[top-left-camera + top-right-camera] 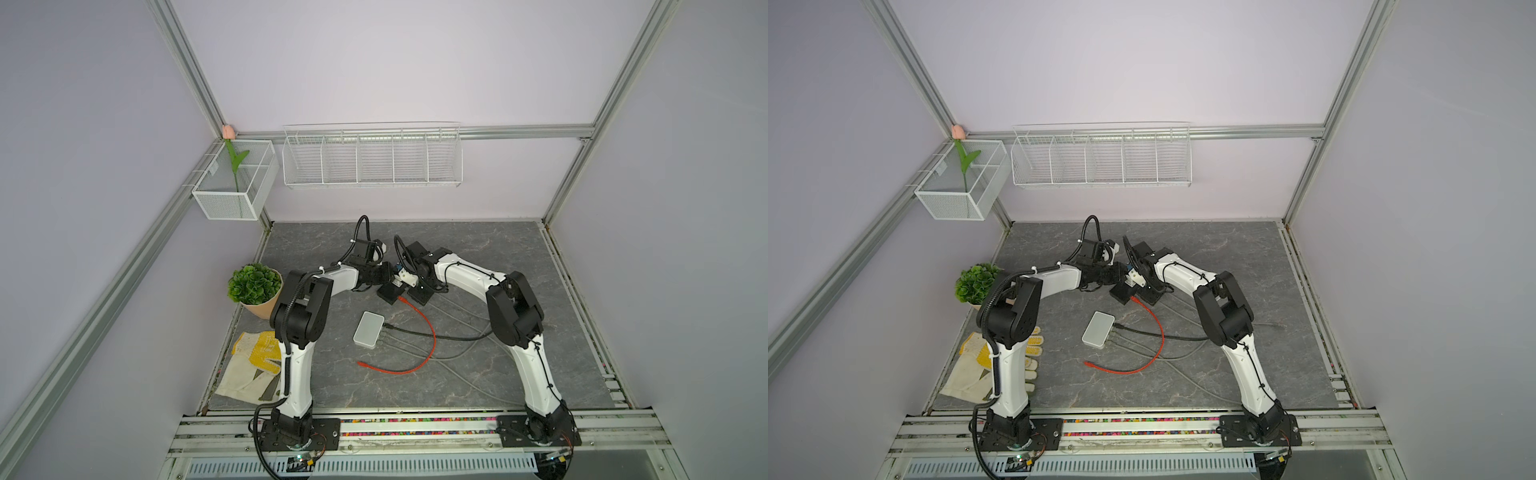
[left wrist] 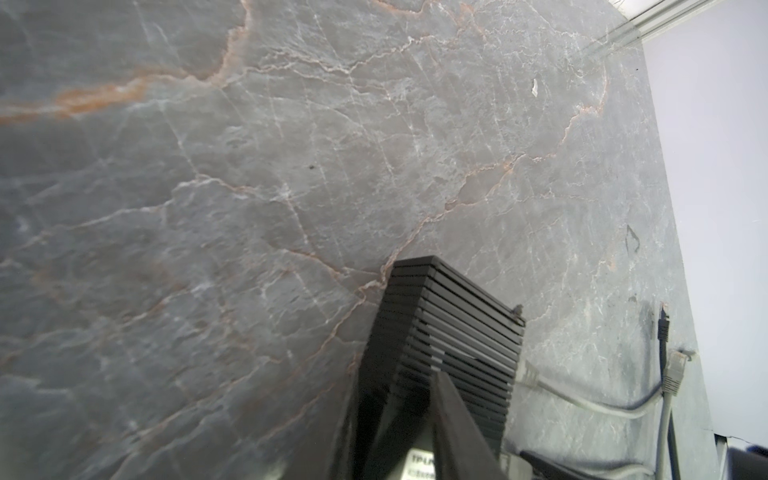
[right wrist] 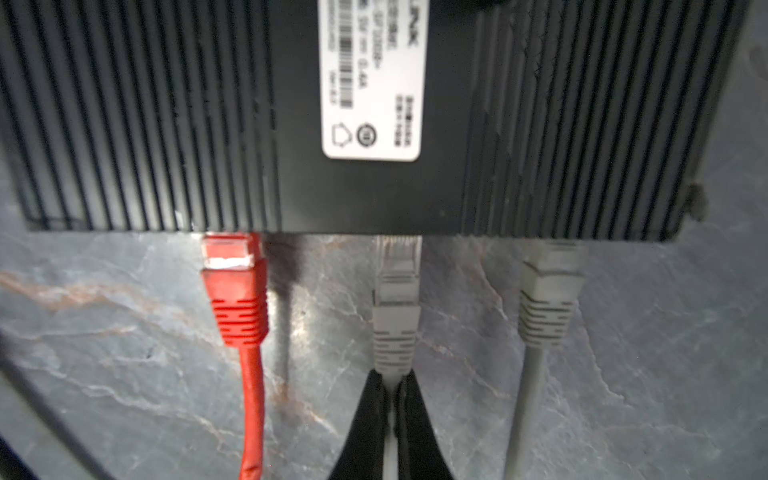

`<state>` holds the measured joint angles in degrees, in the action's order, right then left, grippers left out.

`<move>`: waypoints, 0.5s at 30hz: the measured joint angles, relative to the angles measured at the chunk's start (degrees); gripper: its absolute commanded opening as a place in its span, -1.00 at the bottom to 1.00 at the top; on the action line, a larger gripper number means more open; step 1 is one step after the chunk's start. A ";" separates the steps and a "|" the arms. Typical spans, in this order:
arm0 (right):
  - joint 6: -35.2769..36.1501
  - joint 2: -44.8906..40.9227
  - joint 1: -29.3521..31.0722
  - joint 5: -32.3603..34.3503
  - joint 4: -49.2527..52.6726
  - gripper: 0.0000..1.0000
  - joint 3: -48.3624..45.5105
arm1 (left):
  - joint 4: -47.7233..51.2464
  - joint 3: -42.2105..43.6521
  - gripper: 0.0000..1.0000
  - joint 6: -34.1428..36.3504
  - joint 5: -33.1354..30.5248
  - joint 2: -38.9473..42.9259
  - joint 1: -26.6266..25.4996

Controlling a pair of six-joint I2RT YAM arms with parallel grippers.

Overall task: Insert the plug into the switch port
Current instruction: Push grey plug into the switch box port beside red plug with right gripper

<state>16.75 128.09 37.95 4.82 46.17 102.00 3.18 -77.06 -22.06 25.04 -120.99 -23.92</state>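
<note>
We start at the right gripper (image 3: 390, 384): its black fingers (image 3: 368, 419) are pressed together on the grey cable (image 3: 390, 451), just behind the boot of the grey plug (image 3: 395, 316). The plug's clear nose meets the port edge of the black switch (image 3: 166, 124); how deep it sits we cannot tell. Beside it on one side a red plug (image 3: 237, 291) stands at its own port, and on the other a second grey plug (image 3: 548, 299). The switch's white label (image 3: 370, 83) faces the camera.

Over to the left gripper (image 2: 403, 386): one finger (image 2: 453, 419) lies along the ribbed body, and the switch sits between the pair, not yet clamped.

In a top view both grippers meet over the switch (image 1: 388, 293), toward the back edge of the counter (image 1: 478, 257), about mid-width. The red cable (image 1: 430, 332) loops from it toward the front edge. A white box (image 1: 368, 329) lies near the counter's centre, a potted plant (image 1: 254, 284) stands at the left edge, and gloves (image 1: 253, 357) lie by the front left corner.
</note>
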 measured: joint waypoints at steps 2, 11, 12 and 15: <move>-0.04 -0.85 0.17 0.76 -1.07 -0.87 -1.09 | 0.00 -0.02 -0.42 0.24 0.07 -0.02 0.00; -0.26 -1.77 0.35 3.26 -2.36 -0.87 -1.53 | 0.20 -0.48 -0.45 0.74 0.11 -0.22 0.00; -0.35 -1.77 0.35 3.41 -2.80 -0.87 -1.53 | 0.31 -0.52 -0.45 0.87 0.22 -0.24 -0.02; -0.72 -1.77 0.39 4.24 -3.28 -0.87 -1.62 | 0.33 -0.76 -0.46 1.11 0.13 -0.37 -0.09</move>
<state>16.03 126.32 38.35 9.06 42.89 100.38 3.51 -77.82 -20.95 25.17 -121.36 -24.01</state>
